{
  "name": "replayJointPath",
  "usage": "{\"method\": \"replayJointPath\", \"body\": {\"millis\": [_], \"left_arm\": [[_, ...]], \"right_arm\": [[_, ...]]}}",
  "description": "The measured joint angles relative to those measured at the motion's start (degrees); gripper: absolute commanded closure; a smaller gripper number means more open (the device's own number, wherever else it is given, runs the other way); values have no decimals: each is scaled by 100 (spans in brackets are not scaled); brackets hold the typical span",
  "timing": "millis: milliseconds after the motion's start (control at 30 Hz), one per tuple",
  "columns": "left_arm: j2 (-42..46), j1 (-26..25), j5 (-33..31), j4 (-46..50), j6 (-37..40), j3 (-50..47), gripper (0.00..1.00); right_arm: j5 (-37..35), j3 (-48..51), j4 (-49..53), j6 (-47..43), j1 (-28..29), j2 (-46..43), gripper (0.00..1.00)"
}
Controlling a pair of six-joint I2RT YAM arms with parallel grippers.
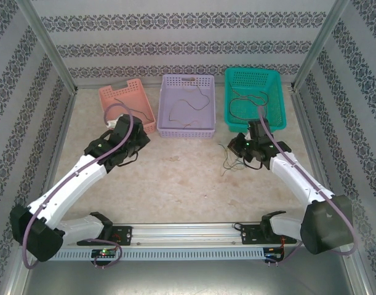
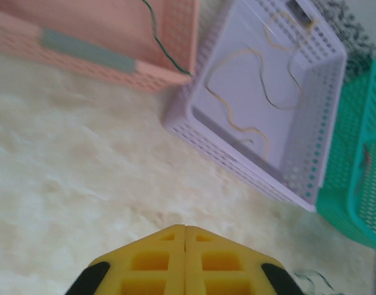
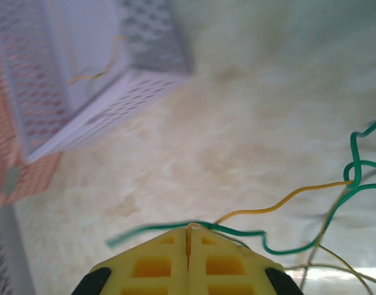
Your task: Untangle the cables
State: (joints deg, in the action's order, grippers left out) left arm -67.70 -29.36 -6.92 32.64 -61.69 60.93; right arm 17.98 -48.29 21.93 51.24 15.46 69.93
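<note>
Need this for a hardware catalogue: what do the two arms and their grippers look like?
The left arm and right arm have white shells, black joints and a lilac hose along each. A green light glows near each wrist. The left gripper and right gripper have blocky yellow fingers with square recesses and black corners.

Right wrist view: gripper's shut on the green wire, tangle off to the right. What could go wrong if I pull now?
1. The green cable loops around the yellow cable near the picture's right edge; pulling may cinch that crossing tighter.
2. The right gripper pinches it only at the very tips, so it could slip free.
3. The yellow cable starts right beside those tips; both might lift together.
</note>
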Motion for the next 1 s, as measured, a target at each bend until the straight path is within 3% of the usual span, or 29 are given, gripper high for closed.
{"method": "replayJointPath", "body": {"millis": [67, 300, 667, 700, 800, 867, 1000], "left_arm": [[-247, -164, 310, -341, -363, -46, 51], [-885, -964, 739, -1285, -2260, -422, 35], [-876, -1128, 894, -1335, -3895, -686, 30], [-876, -1191, 911, -1338, -4162, -809, 25], [-916, -1379, 955, -1443, -4885, -1113, 23], [-990, -1491, 951, -1582, -5163, -1228, 16], [-1119, -1670, 798, -1768, -5515, -1346, 14]], "right_arm": [[131, -227, -164, 26, 334, 0, 100], [669, -396, -1058, 369, 831, 133, 100], [1357, -337, -1711, 505, 841, 514, 100], [1366, -299, -1777, 535, 841, 518, 100], [1408, -151, -1934, 629, 841, 533, 100], [1438, -31, -2085, 741, 841, 562, 100], [1478, 365, -2616, 1056, 841, 669, 100]]}}
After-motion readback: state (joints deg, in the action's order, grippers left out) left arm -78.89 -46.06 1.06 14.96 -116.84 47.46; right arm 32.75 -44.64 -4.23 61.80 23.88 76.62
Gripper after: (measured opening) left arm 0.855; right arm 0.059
